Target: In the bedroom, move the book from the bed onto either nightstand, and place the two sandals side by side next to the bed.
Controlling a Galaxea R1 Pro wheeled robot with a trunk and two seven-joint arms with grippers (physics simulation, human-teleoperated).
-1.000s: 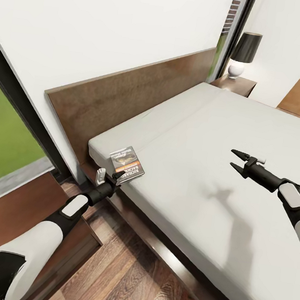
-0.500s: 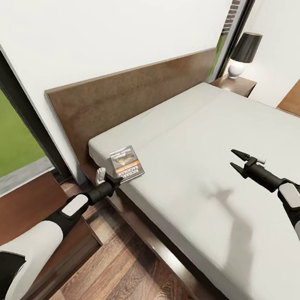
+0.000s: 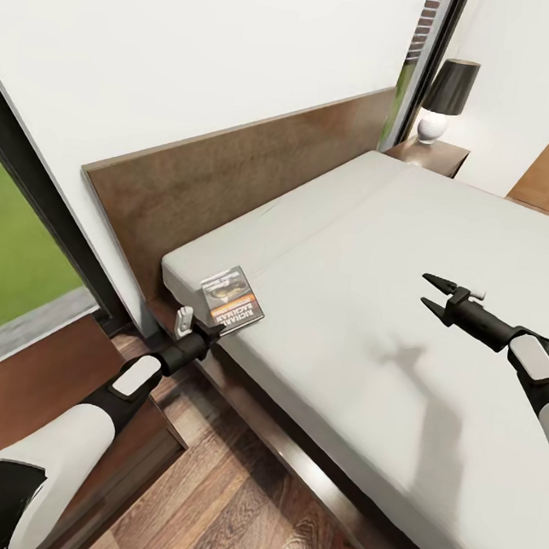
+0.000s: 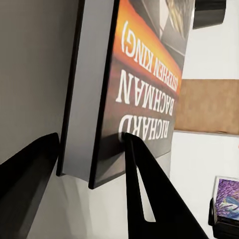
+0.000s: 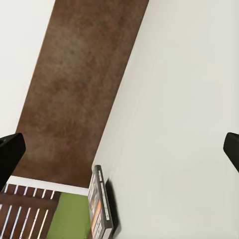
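The book (image 3: 233, 300), with an orange and black cover, lies at the near corner of the bed (image 3: 413, 266), partly over the off-white mattress's edge. My left gripper (image 3: 209, 327) has closed on the book's lower edge. In the left wrist view its fingers (image 4: 144, 184) press the cover and the underside of the book (image 4: 134, 74). My right gripper (image 3: 428, 292) hangs open above the middle of the mattress. In the right wrist view, the book (image 5: 101, 211) lies far ahead of the right gripper (image 5: 119, 147). One nightstand (image 3: 433, 155) stands at the bed's far side. The sandals are out of view.
A black-shaded lamp (image 3: 448, 97) stands on the far nightstand. The brown headboard (image 3: 235, 175) runs along the white wall. A glossy brown wooden top (image 3: 10, 397) sits under my left arm beside a black-framed window (image 3: 28, 184). Wood-plank floor (image 3: 237, 510) lies in front of the bed frame.
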